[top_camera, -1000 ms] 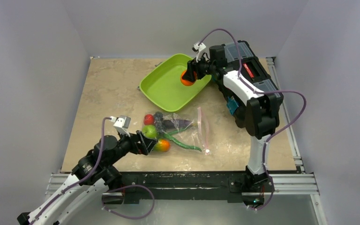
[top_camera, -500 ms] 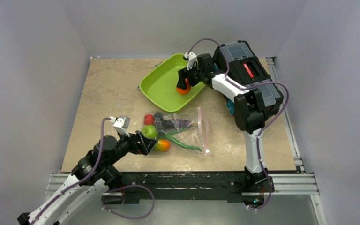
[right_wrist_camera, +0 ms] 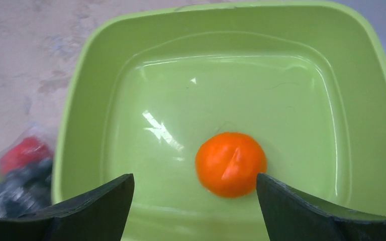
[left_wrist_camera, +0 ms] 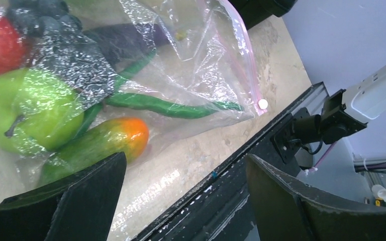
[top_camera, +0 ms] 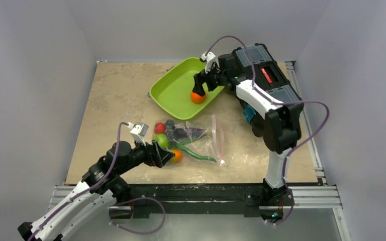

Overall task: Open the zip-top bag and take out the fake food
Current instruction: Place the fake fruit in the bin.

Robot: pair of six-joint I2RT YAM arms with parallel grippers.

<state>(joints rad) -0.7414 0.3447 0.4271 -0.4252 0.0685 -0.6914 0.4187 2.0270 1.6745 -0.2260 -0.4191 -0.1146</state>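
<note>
You have the tray (top_camera: 173, 90) at the far middle of the table (top_camera: 115, 100), with the orange (top_camera: 197, 97) in its right part. The toolbox (top_camera: 266, 70) sits just right of it. The bag (top_camera: 208, 145) lies in front of the tray, food (top_camera: 168, 136) in its left end. Your right gripper (top_camera: 202, 86) hangs over the orange, and your left gripper (top_camera: 167, 154) is at the bag's left end.
</note>
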